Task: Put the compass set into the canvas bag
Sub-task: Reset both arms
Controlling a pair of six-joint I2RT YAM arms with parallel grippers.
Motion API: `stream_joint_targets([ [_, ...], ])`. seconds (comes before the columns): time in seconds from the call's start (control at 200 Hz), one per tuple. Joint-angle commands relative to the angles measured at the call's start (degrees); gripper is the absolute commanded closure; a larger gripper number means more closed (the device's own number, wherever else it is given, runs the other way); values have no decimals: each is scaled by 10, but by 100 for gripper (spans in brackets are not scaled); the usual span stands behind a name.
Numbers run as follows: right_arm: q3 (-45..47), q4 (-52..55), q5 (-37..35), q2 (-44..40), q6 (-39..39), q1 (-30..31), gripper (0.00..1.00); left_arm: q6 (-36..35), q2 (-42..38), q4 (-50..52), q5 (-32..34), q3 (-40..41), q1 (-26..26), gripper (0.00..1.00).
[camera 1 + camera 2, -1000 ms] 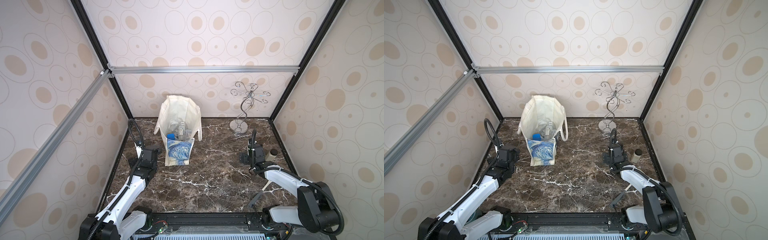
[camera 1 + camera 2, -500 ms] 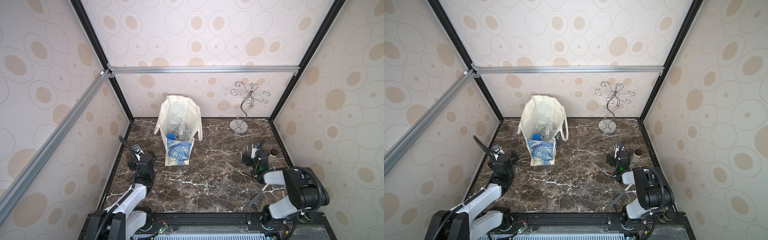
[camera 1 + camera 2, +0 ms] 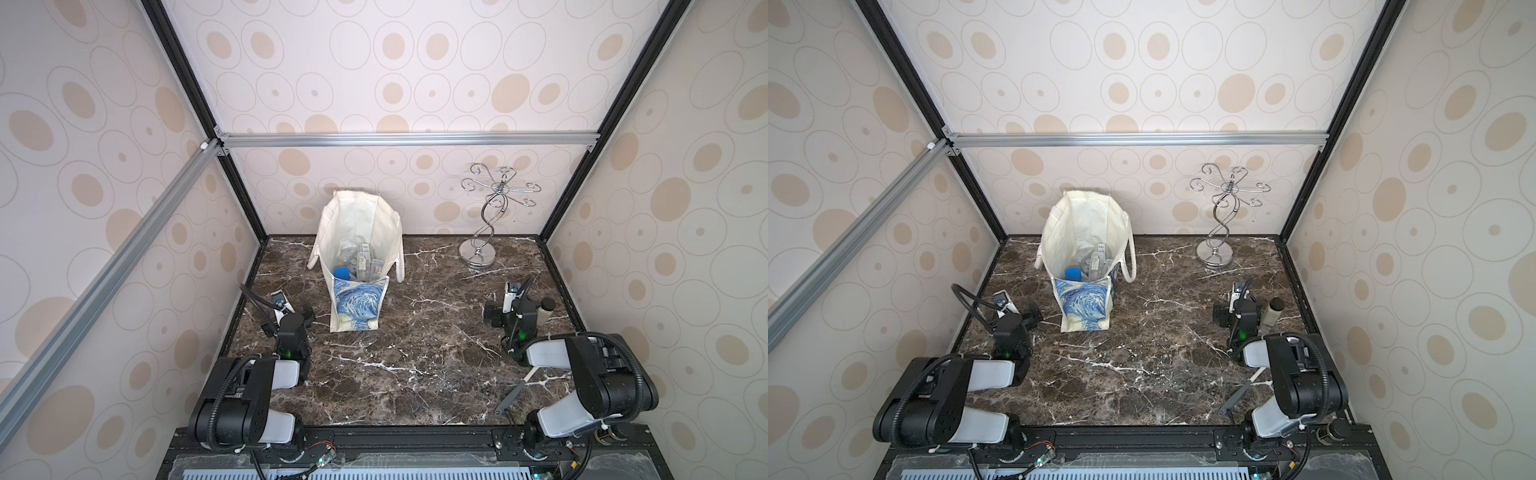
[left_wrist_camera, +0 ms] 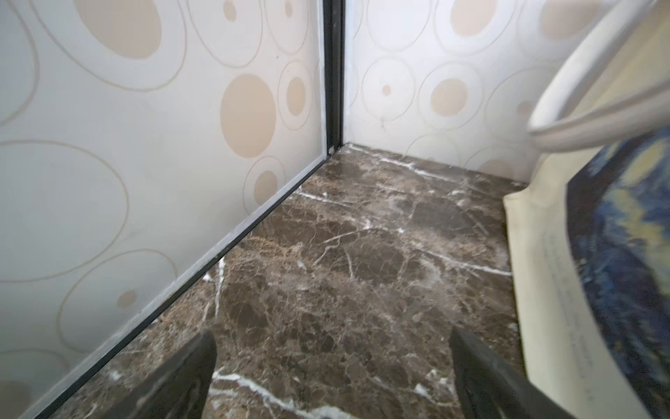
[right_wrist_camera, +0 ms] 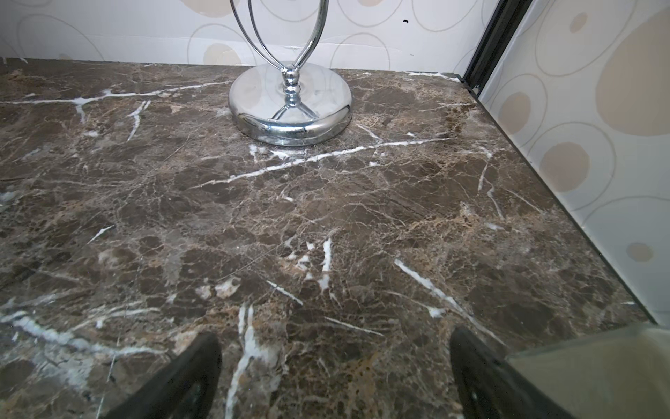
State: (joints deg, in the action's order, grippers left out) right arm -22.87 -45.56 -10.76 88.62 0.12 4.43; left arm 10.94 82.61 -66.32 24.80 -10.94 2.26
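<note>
Both arms are folded low at the front edge, each with jaws spread wide and only bare stone between them: left gripper [image 4: 331, 381], right gripper [image 5: 333, 381], nothing held. The tabletop [image 3: 395, 353] is glossy dark-brown marble with white veining. The walls [image 3: 395, 62] are matte cream panels printed with beige ovals and thin rings, with black posts in the corners and aluminium rails [image 3: 407, 139] across the back and left side. The canvas bag [image 3: 357, 305] stands upright at back left, near the left gripper but apart from it. It's tall, soft cream weave, mouth gaping, with a swirling blue-and-yellow print on the face towards me and a strap handle [image 3: 400, 266] drooping down its side. At the bottom inside I see a blue round piece [image 3: 343, 273] and a clear plastic pack with grey bits. I take that to be the compass set [image 3: 365, 262], though it's too small to be sure. The chrome wire stand [image 5: 290, 105] sits back right: round mirror base, twisted stem, curled hooks on top. A small bottle [image 3: 544, 311], pale body and dark cap, is just beside the right gripper. A slim stick tool [image 3: 513, 395], grey flat end and white shaft, lies front right, partly under the right arm.
</note>
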Motion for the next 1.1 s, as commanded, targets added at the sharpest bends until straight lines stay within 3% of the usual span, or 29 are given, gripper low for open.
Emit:
stream_joint_targets([
  [0.0,-9,-10,-7,-4,-1,-2,0,-35,5,-131,-42,33,-8,0],
  [0.06,-8,-10,-7,-5,-2,-2,0,-45,21,-162,-41,36,-8,0],
  [0.175,-9,-10,-7,-5,-1,-2,0,-50,26,-125,-54,13,-8,0],
  [0.245,-9,-10,-7,-5,-1,-2,0,-61,33,-117,-96,7,-8,0],
  [0.325,-9,-10,-7,-4,-1,-2,0,-86,96,-217,-135,18,-8,0],
  [0.38,-9,-10,-7,-5,-1,-2,0,-73,60,-132,-139,7,-8,0],
  [0.44,-9,-10,-7,-4,-1,-2,0,-77,86,-180,-120,8,-8,0],
  [0.495,-9,-10,-7,-4,-1,-1,0,-71,70,-129,-119,-2,-7,0],
  [0.655,-9,-10,-7,-5,-1,-2,0,-82,81,-154,-126,-3,-4,0],
  [0.78,-10,-10,-6,-4,-1,-2,0,-113,78,-109,-211,-21,-2,0],
  [0.985,-9,-10,-7,-4,-1,-2,0,-111,80,-115,-208,-19,-4,0],
  [1.09,-9,-10,-7,-4,-1,-2,0,-98,81,-118,-165,-19,-4,0],
])
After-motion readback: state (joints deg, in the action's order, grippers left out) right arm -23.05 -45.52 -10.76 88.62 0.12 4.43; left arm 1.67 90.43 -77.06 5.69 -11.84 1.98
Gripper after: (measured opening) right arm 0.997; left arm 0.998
